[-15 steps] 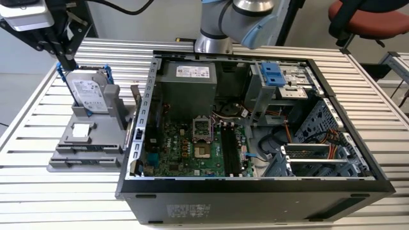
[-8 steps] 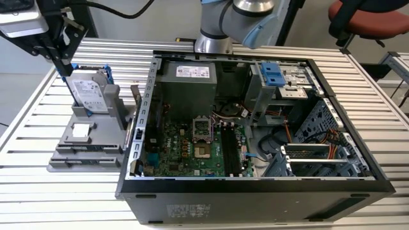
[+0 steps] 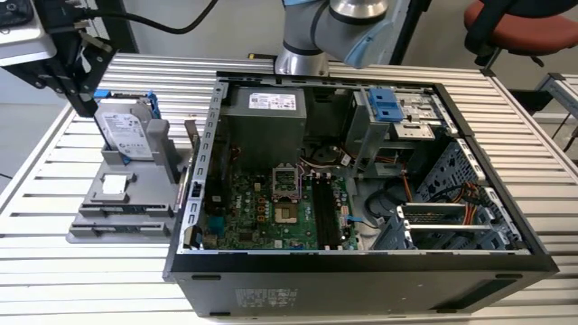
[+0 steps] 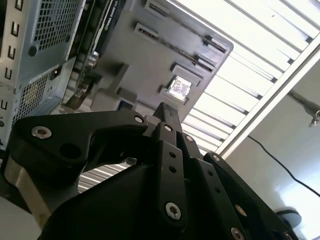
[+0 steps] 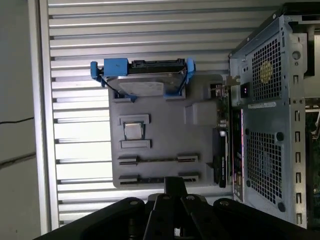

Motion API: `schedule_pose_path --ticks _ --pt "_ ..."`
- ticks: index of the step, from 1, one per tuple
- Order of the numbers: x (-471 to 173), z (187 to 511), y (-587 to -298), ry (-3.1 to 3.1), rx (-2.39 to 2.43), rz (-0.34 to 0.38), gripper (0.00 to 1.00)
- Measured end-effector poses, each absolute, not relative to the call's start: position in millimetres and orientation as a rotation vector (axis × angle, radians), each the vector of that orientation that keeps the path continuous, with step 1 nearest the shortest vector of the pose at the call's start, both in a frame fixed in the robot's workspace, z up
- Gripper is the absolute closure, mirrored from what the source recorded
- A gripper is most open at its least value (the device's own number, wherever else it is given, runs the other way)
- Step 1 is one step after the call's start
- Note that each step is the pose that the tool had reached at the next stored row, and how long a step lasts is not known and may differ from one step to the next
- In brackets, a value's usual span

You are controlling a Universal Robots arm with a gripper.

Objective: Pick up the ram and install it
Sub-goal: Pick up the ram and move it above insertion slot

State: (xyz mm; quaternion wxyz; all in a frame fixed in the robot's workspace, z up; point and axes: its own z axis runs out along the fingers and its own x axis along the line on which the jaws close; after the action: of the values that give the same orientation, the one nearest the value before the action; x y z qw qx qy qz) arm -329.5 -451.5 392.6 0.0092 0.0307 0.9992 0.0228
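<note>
Above the grey parts holder (image 5: 165,135) on the slatted metal table (image 5: 150,30), the gripper (image 5: 175,181) hung with its fingers drawn together and nothing visible between them, as I watched the feeds from my remote desk. The ram (image 5: 157,160) appeared to be the thin dark strip seen edge-on in one of the holder's two long slots, close to the gripper's tip. From that angle I could not be certain of it.

On the same holder sat a small square white-topped part (image 5: 133,131) in its own pocket. At the holder's far end stood a silver hard drive (image 5: 145,82) in a blue frame. A dark expansion card (image 5: 220,150) stood on edge between the holder and the open computer case (image 3: 361,261).

In the exterior view the holder lay at the exterior view's left of the case, with the arm (image 3: 334,27) rising behind it. Inside the case, the green motherboard (image 3: 262,217) lay flat, and its long black memory slots (image 3: 323,210) ran beside the processor socket (image 3: 287,215). A red chair (image 3: 532,27) stood beyond the table, at the exterior view's right.
</note>
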Motion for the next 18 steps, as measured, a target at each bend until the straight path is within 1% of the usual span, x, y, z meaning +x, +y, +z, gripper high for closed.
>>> schedule_pose_path --ticks 10,18 --pt "-336 393 -475 3.121 0.096 0.071 1.00" --pt "-344 393 -486 3.121 0.091 0.071 1.00"
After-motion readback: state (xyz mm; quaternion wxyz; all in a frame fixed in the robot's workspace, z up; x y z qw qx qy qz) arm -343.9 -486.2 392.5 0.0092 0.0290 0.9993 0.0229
